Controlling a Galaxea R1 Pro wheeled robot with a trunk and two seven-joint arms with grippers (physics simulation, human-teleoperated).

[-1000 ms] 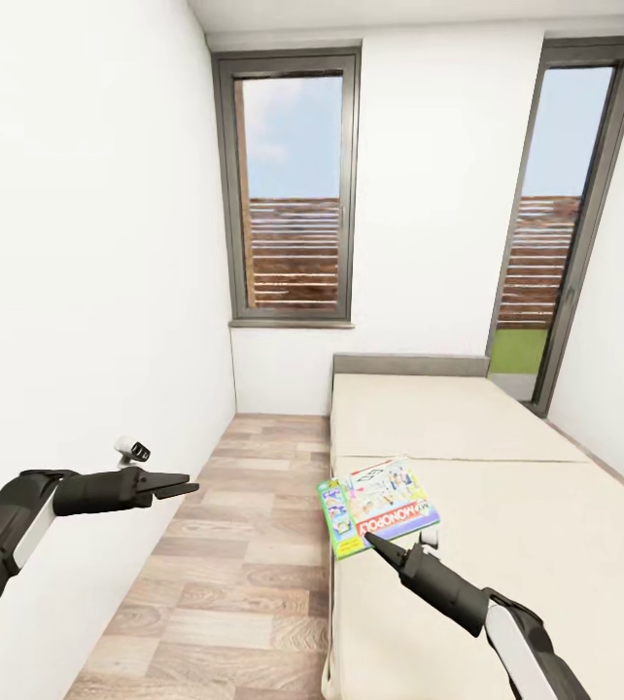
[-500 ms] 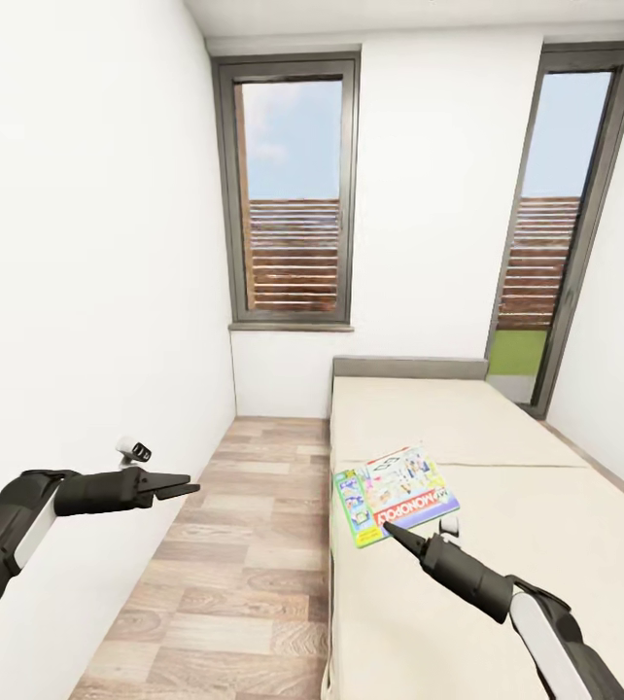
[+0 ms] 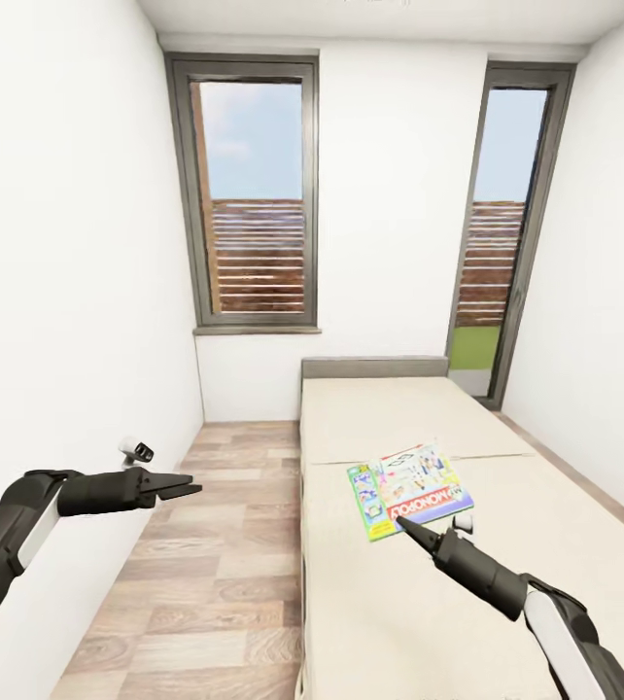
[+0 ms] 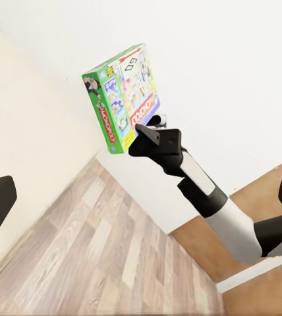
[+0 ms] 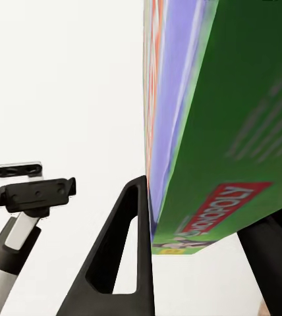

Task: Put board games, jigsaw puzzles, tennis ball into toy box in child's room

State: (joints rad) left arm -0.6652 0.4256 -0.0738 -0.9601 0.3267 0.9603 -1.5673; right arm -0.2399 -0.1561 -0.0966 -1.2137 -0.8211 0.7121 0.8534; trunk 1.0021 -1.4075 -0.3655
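A green Monopoly board game (image 3: 409, 489) is pinched at its near edge by my right gripper (image 3: 404, 525), just above the beige bed (image 3: 565, 554). In the right wrist view the box's green side (image 5: 233, 131) stands between the two black fingers (image 5: 131, 250). The left wrist view shows the box (image 4: 122, 95) held up off the bed by the right gripper (image 4: 151, 135). My left gripper (image 3: 184, 485) hovers open over the wooden floor, close to the left wall, holding nothing. The toy box, table, puzzles and tennis ball are out of view.
The bed fills the right half of the narrow room, its headboard (image 3: 374, 367) against the far wall. A strip of wooden floor (image 3: 215, 554) runs between bed and left wall (image 3: 59, 292). A window (image 3: 252, 194) and a glass door (image 3: 497, 233) are in the far wall.
The head camera has swung to the right, shifting the whole room leftward. My right gripper has carried the board game up and further over the bed. The left arm has kept its pose.
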